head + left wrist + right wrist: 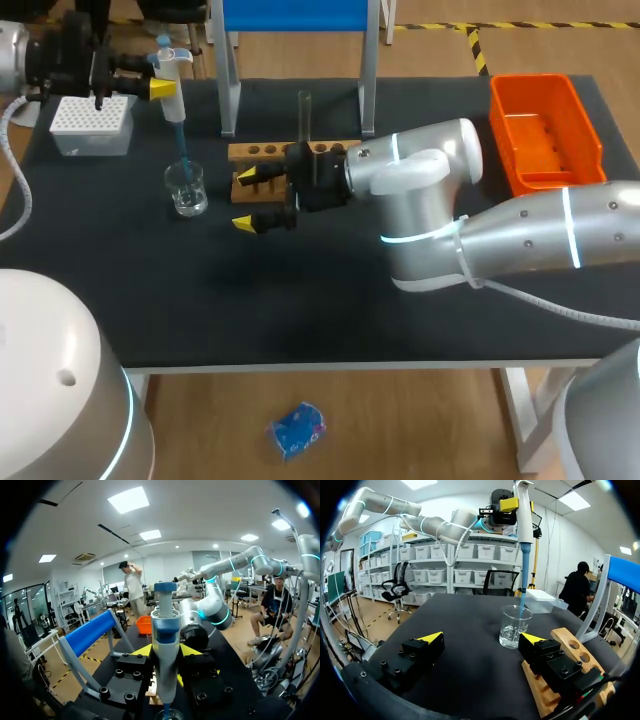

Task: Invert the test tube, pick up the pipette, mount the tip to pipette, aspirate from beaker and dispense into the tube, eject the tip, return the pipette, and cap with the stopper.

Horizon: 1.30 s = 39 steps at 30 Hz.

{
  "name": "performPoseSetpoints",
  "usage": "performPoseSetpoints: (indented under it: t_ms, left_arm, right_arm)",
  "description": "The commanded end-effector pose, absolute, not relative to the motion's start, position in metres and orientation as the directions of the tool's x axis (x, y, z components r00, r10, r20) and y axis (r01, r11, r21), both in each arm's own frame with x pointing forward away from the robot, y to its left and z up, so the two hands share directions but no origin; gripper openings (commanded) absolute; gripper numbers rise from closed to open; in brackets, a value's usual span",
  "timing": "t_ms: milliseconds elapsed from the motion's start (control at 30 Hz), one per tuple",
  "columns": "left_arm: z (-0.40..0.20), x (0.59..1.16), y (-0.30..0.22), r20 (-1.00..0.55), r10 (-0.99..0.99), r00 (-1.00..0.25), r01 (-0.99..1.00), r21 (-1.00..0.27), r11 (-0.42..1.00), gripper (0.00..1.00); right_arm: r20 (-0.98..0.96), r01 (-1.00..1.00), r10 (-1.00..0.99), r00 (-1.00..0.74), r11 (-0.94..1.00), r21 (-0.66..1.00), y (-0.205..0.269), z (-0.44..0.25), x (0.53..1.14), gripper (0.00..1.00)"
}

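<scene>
Gripping the pipette (174, 100) upright, the left gripper (166, 88) has the blue tip (183, 150) inside the beaker (187, 192), so a sideways pull could topple it, while the right gripper (244, 198), open and empty beside the wooden rack (262, 152), might bump the test tube (305, 112) standing in it.

One pipette (172, 85), one beaker (187, 190), one white tip box (92, 123). One wooden rack (255, 152), one test tube (305, 115), one orange bin (545, 130). And two grippers out there, the left gripper (165, 86) and the right gripper (245, 200).
</scene>
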<state>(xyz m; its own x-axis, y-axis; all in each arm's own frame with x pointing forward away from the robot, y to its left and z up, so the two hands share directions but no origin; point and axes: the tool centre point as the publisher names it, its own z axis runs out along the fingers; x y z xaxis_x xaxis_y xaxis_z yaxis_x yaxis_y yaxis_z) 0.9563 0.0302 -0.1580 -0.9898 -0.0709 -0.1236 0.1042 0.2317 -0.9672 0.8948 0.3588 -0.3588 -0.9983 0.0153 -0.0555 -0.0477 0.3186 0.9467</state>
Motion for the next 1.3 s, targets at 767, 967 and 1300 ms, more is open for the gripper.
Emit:
performPoseSetpoints:
  t_ms: [767, 967, 1300]
  left_arm:
    - [-0.163, 0.945, 0.031, -0.128, -0.081, -0.988, 0.106, -0.965, 0.238, 0.00]
    - [-0.171, 0.949, 0.026, -0.114, -0.067, -0.991, 0.094, -0.964, 0.249, 0.00]
    - [-0.181, 0.952, 0.028, -0.117, -0.078, -0.990, 0.094, -0.965, 0.244, 0.00]
  right_arm:
    - [-0.057, -0.048, 0.019, -0.998, 0.316, 0.947, 0.358, -0.359, 0.894, 1.00]
    - [-0.057, -0.048, 0.019, -0.998, 0.316, 0.947, 0.358, -0.359, 0.894, 1.00]
    - [-0.057, -0.048, 0.019, -0.998, 0.316, 0.947, 0.358, -0.359, 0.894, 1.00]
